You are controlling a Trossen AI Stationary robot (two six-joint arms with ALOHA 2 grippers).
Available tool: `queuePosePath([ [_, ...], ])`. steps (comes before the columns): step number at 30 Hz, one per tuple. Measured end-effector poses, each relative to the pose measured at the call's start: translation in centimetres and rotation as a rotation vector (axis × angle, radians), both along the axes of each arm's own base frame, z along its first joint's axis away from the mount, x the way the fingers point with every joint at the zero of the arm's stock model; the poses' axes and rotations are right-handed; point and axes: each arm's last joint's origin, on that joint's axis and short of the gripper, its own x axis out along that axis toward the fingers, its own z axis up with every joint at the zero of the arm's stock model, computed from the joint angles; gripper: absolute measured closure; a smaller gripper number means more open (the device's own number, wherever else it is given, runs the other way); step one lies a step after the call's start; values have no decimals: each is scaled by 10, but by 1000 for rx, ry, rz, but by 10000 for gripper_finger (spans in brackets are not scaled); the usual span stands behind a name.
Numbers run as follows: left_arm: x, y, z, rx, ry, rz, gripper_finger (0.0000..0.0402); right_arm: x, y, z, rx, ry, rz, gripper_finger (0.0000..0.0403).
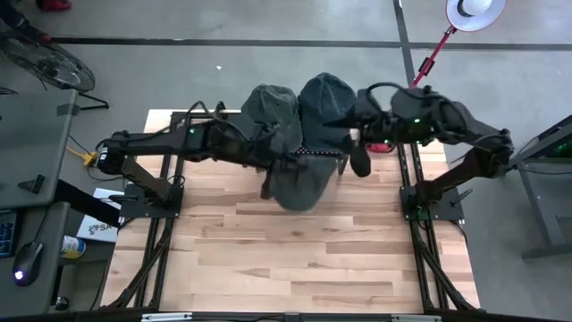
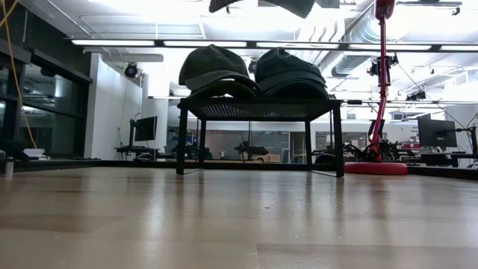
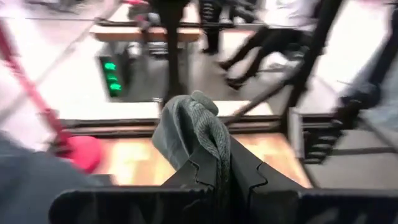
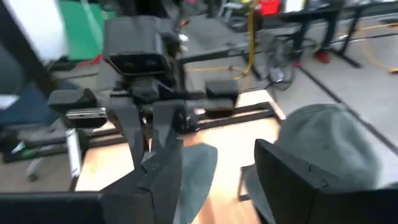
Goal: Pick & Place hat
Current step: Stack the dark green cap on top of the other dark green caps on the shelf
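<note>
Overhead, from left of frame, the left gripper (image 1: 268, 159) has its dark fingers (image 3: 214, 177) pinched shut on a fold of a dark grey fabric cap (image 1: 299, 174), which hangs above the pale wooden table (image 1: 295, 259) at centre frame. Behind it, upper centre, a small black mesh-topped stand (image 2: 258, 110) carries two more dark caps, the left cap (image 2: 213, 69) and the right cap (image 2: 290, 71), side by side. Right of centre, the right gripper (image 1: 356, 148) has its fingers (image 4: 292, 180) spread apart, one beside the hanging cap. This looks like a handover, with the left arm now carrying. Next, the cap needs lowering onto its spot.
</note>
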Motion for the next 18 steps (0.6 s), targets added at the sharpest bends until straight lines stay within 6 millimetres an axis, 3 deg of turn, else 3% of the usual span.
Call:
queuePosePath([
  [6, -20, 16, 36, 101, -5, 188, 397, -19, -3, 9, -25, -42, -97, 207],
  [13, -45, 65, 66, 91, -43, 323, 397, -19, -4, 9, -37, -36, -136, 207],
  [18, -57, 102, 69, 34, -40, 390, 397, -19, -5, 9, -41, -36, -150, 207],
])
